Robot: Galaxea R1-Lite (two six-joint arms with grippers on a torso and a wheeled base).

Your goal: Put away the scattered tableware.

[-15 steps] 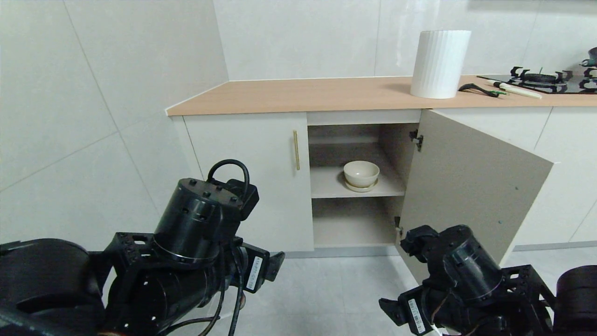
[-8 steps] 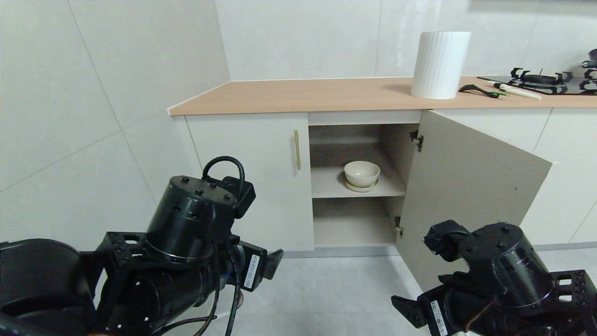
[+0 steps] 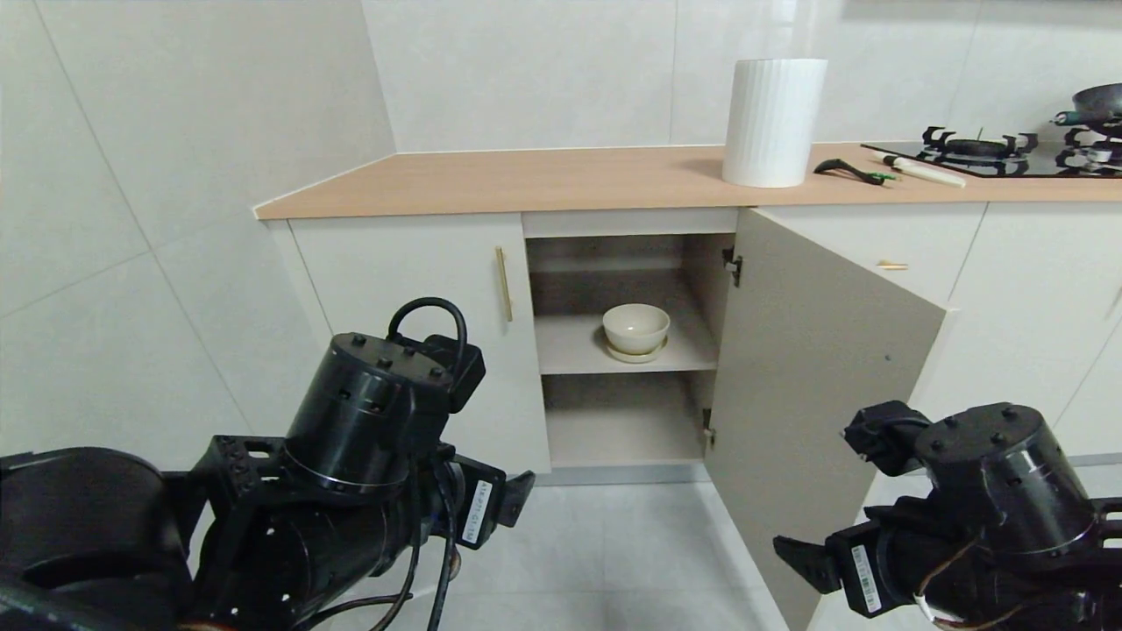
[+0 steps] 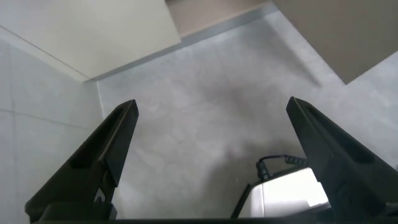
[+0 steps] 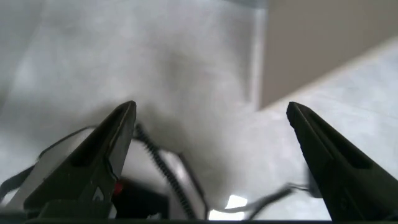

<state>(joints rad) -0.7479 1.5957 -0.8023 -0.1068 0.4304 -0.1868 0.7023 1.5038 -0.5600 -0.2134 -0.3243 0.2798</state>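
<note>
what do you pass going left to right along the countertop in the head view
white ribbed container -> black utensil -> burner grate -> pan

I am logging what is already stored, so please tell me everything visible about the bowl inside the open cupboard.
The bowl is round and cream-coloured, with a smooth glossy surface that looks like ceramic. It stands upright, mouth up; what shows of its inside looks empty. It sits on a shallow saucer of the same colour. Both rest on the upper shelf of the cupboard, near its middle, with the door swung open. Nothing else touches it.
</note>
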